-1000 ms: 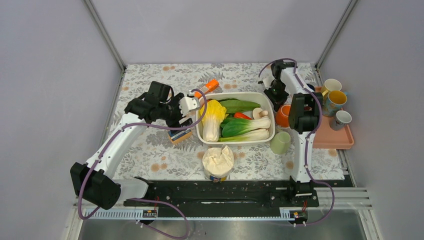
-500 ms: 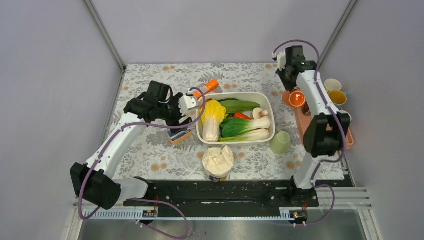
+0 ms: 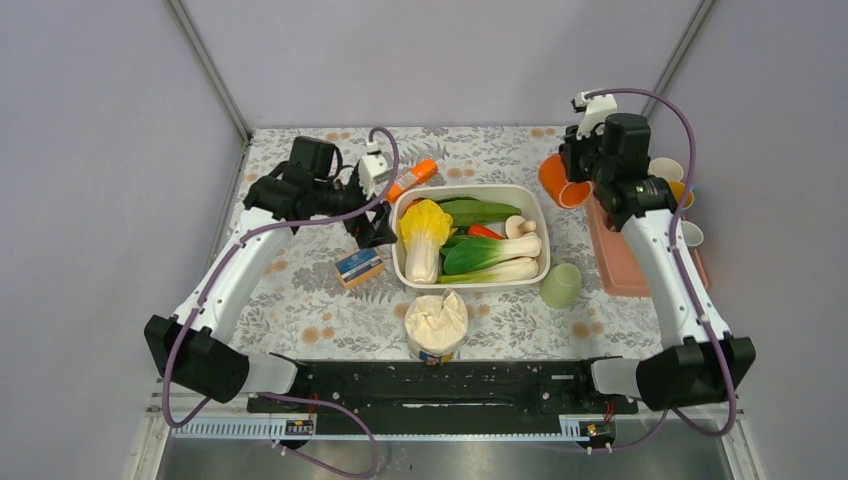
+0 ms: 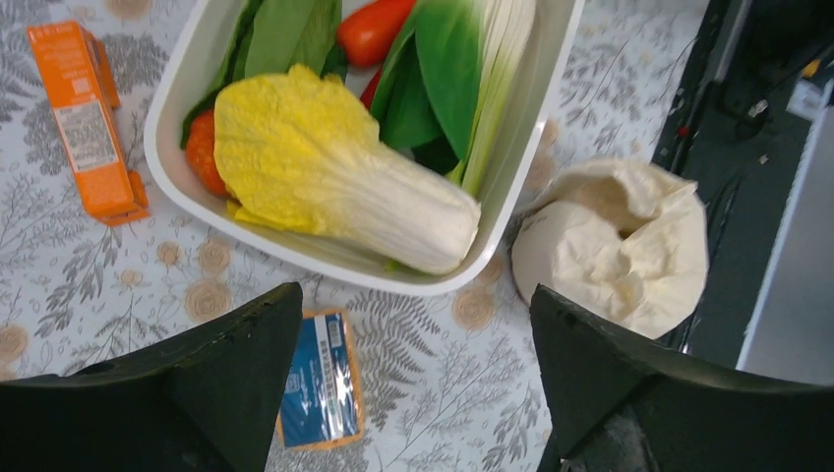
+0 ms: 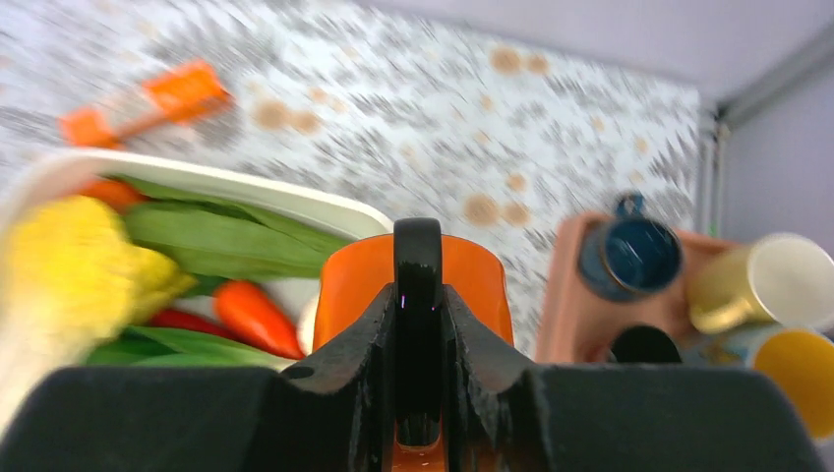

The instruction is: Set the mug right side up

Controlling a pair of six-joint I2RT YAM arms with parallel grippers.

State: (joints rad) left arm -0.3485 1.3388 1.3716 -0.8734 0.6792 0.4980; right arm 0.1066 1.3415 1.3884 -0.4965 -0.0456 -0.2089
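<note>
**Right gripper clamped on the orange mug, above the far right of the table**

Right gripper [image 5: 418, 324] is clenched on a dark strip at the side of the orange mug [image 3: 556, 180], likely its handle. The mug appears to be held off the table and tilted; the blurred wrist view does not show which way its mouth faces.

To do this well, roll the wrist until the mouth faces up. Level the base before lowering, and let go only once it sits flat.

Room is tight. The tub [image 3: 468, 187] rim is just to the left. The pink tray [image 3: 612, 262] and its standing mugs [image 3: 664, 170] are just to the right. Bare table between tub and tray looks the safest landing spot, far of the green cup [image 3: 561, 284].

Left gripper [image 4: 413, 305], spread wide and holding nothing, hangs left of the tub, well apart.
</note>
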